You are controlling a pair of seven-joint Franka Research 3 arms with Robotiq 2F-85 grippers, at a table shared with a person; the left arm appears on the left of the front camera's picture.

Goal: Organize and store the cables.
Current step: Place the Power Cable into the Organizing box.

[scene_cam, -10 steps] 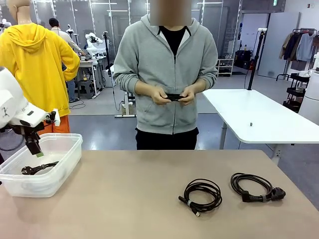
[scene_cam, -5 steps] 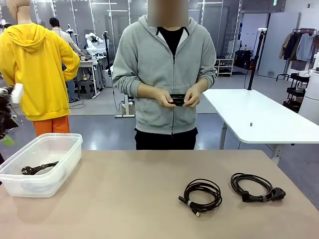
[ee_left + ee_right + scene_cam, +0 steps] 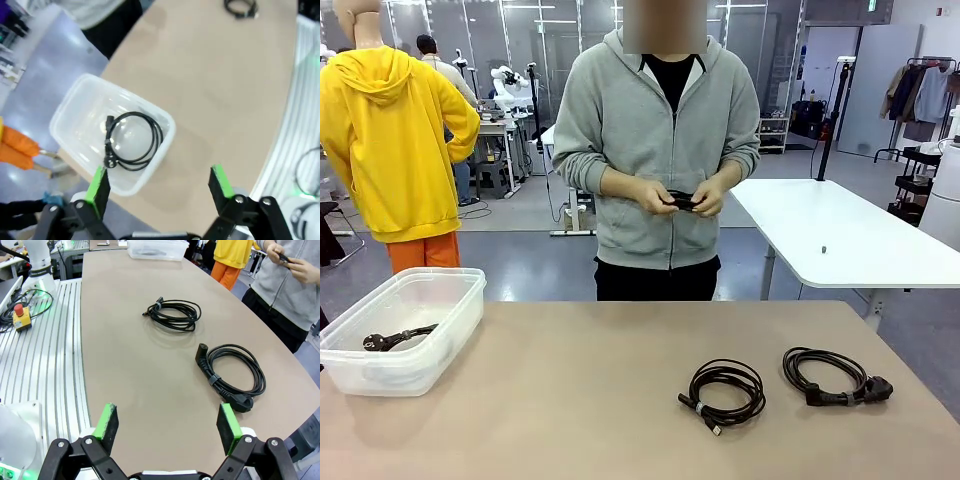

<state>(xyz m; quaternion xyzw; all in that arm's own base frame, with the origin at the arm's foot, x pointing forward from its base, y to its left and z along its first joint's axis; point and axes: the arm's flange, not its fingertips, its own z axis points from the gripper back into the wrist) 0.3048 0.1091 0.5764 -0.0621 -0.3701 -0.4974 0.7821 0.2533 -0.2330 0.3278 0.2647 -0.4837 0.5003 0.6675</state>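
Note:
Two coiled black cables lie on the tan table: one in the middle right (image 3: 723, 391) (image 3: 173, 314), one farther right with a thick plug (image 3: 832, 376) (image 3: 233, 371). A third coil (image 3: 398, 338) (image 3: 132, 141) rests inside the clear plastic bin (image 3: 450, 340) (image 3: 75, 107) at the table's left. The person across the table holds another small black cable (image 3: 682, 200) in both hands. My left gripper (image 3: 160, 182) hangs open high up, off to the side of the bin, nothing between its fingers. My right gripper (image 3: 167, 427) is open above the table's near edge, apart from both loose coils.
A white table (image 3: 840, 235) stands behind on the right. In the right wrist view a ribbed metal base (image 3: 45, 355) with a red emergency button (image 3: 21, 317) borders the table. Bare table surface (image 3: 580, 400) spreads between the bin and the coils.
The left arm has lifted away from above the bin and left the front view. The person keeps working the small cable in both hands.

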